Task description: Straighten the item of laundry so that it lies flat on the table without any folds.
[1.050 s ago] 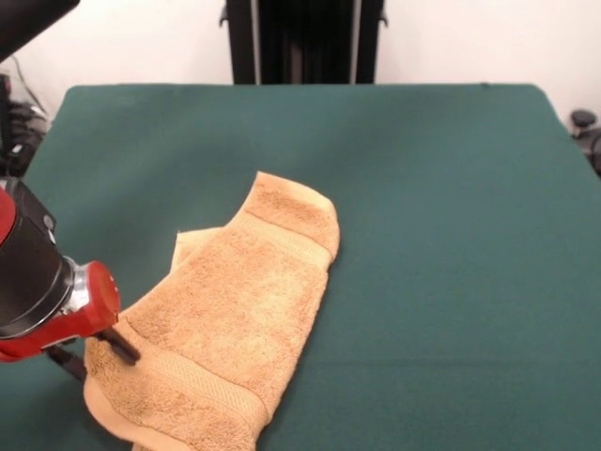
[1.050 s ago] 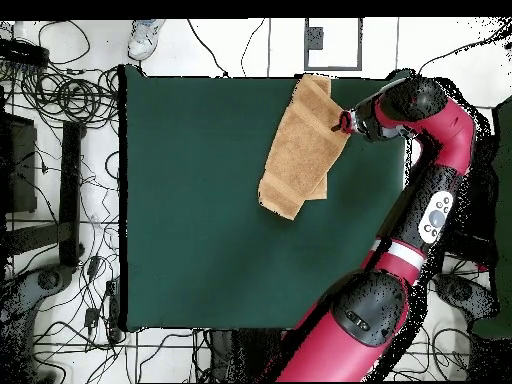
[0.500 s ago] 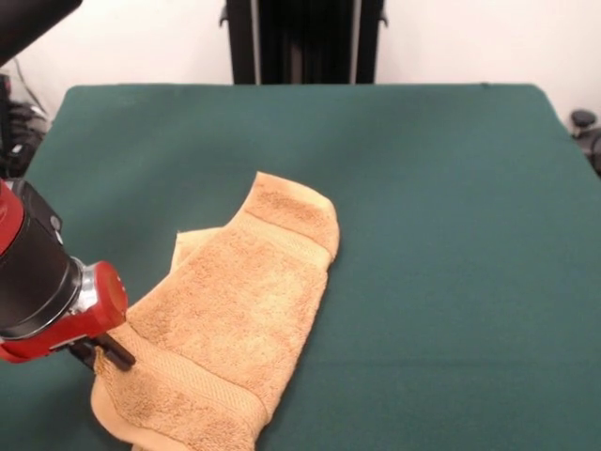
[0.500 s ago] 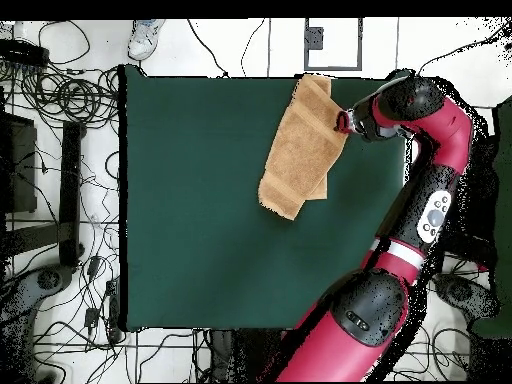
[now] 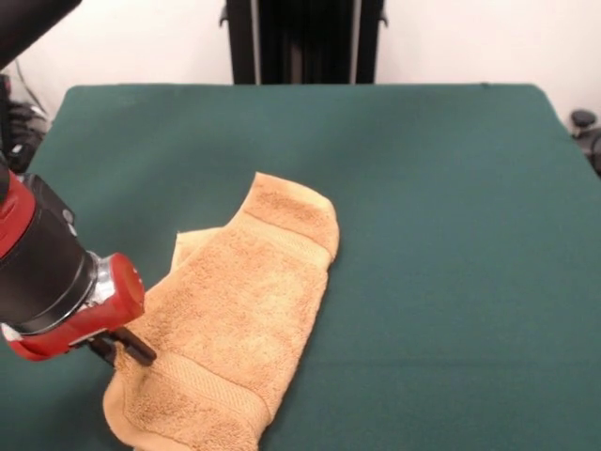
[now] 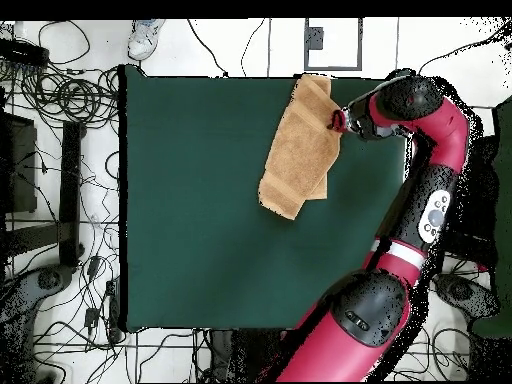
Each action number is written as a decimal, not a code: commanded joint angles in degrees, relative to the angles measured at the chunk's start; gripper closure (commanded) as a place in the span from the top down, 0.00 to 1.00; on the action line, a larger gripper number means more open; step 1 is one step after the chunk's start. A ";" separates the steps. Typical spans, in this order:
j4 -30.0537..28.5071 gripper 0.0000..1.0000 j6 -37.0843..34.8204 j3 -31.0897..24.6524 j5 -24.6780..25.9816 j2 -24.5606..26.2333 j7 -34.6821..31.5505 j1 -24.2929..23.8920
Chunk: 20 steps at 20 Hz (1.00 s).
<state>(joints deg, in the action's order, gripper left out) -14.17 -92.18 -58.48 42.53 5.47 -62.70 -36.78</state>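
Front view: the towel (image 5: 235, 329) lies doubled over on the table (image 5: 451, 188), an under layer peeking out along one long side and a woven band crossing each end. The gripper (image 5: 127, 349) sits at the towel's long edge beside the end band, its dark fingers (image 5: 137, 349) drawn narrow and seemingly pinching the terry. The step in hand appears to be seizing that edge; the next move probably calls for lifting the top layer and carrying it across toward the fold.
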 commanded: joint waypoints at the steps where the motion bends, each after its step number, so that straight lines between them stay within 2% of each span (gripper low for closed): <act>1: -22.50 0.00 16.02 10.77 -7.85 -6.82 -17.39 3.41; 2: -26.43 0.00 19.23 12.55 -9.10 -8.75 -20.74 3.28; 5: -31.60 0.00 22.48 14.23 -11.38 -10.88 -25.74 3.01; 8: -32.69 0.00 23.66 14.84 -13.32 -10.81 -26.98 3.07; 16: -29.01 0.00 21.69 16.34 -17.63 -8.16 -24.29 3.95; 20: -31.24 0.00 22.96 17.26 -19.90 -8.77 -25.76 3.89</act>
<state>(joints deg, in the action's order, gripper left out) -35.09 -70.89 -45.05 26.37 -3.96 -72.93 -35.91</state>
